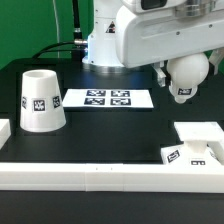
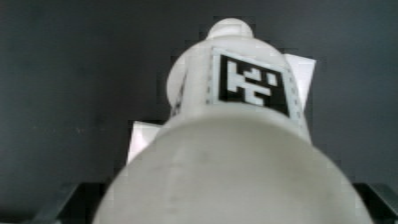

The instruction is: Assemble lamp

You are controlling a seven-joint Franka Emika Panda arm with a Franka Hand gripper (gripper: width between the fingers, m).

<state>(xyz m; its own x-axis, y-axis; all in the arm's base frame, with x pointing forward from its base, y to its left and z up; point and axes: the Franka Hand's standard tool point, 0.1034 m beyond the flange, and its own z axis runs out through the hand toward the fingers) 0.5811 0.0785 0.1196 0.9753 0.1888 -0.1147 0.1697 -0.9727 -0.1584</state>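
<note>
My gripper [image 1: 178, 68] is shut on the rounded white bulb [image 1: 187, 77] and holds it in the air at the exterior view's right, above the table. In the wrist view the bulb [image 2: 222, 150] fills most of the picture, tag facing the camera, and the jaws show only as dark edges on either side of it. The flat square base [image 1: 203, 134] lies on the table below the bulb, near the front right; a part of it shows behind the bulb in the wrist view [image 2: 150, 134]. The tapered shade [image 1: 41, 100] stands mouth down at the left, apart from the gripper.
The marker board [image 1: 105, 98] lies flat in the middle back. A long white border rail [image 1: 100, 173] runs along the front edge, with another piece [image 1: 4, 131] at the left. The arm's white body [image 1: 110, 40] stands at the back.
</note>
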